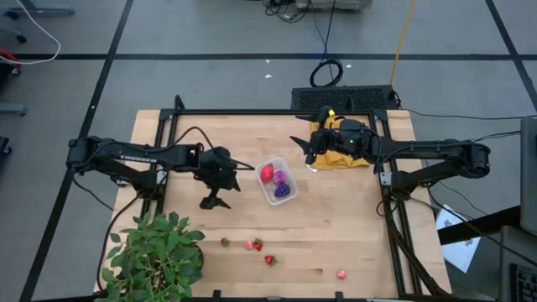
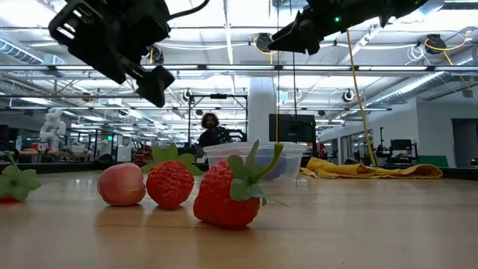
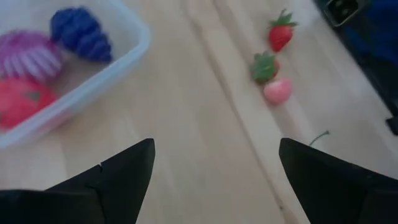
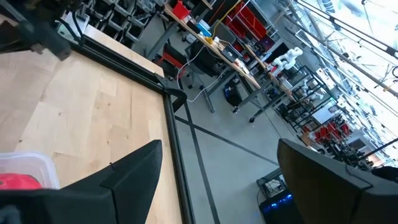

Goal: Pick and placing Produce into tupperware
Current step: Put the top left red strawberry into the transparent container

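Note:
The clear tupperware (image 1: 277, 181) stands mid-table and holds a purple grape bunch (image 3: 81, 33), a spiky magenta fruit (image 3: 34, 56) and a red fruit (image 3: 20, 99). Three small strawberries (image 1: 252, 245) and two pink pieces (image 1: 341, 273) lie on the table near its front edge. They show close up in the low view (image 2: 170, 183). My left gripper (image 1: 228, 186) is open and empty, above the table just left of the tupperware. My right gripper (image 1: 302, 151) is open and empty, raised over the table just beyond the tupperware's far right side.
A folded mustard-yellow cloth (image 1: 342, 149) lies at the back right under my right arm. A green potted plant (image 1: 155, 256) stands at the front left corner. A black frame (image 1: 252, 111) runs along the table's far edge and sides.

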### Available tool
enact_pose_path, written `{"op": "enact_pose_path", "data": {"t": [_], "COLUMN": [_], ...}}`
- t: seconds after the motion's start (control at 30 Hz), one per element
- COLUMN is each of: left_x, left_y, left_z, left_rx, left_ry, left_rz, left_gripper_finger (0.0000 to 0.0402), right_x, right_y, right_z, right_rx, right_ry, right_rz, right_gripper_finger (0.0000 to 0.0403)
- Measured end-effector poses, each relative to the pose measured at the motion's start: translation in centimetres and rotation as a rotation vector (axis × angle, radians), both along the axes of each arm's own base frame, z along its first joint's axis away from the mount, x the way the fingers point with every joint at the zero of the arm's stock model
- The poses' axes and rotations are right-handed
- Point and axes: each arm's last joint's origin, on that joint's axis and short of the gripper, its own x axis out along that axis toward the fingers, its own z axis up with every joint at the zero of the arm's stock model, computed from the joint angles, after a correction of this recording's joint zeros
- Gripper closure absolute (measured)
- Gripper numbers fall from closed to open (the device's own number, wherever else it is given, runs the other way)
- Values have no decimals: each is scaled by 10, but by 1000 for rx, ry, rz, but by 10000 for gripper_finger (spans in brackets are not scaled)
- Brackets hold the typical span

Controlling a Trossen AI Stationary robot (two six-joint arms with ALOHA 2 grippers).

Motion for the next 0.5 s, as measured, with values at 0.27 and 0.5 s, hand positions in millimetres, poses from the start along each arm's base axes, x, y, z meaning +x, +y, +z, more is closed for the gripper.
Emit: {"op": "enact_pose_path", "data": {"t": [0.27,0.5], "left_x": [-1,-2], "left_y": [-3,-9], "left_z": [-24,-35], "left_rx": [-35,-38], "left_ry": [11,-81], "left_rz": [-170,-300], "left_gripper_finger": [50,50], "right_x": [0,0], "right_y": [0,0], "right_z": [0,0], "right_rx": [0,-2], "right_ry": [1,1], "right_rz": [0,0], "right_gripper_finger": [96,96]}}
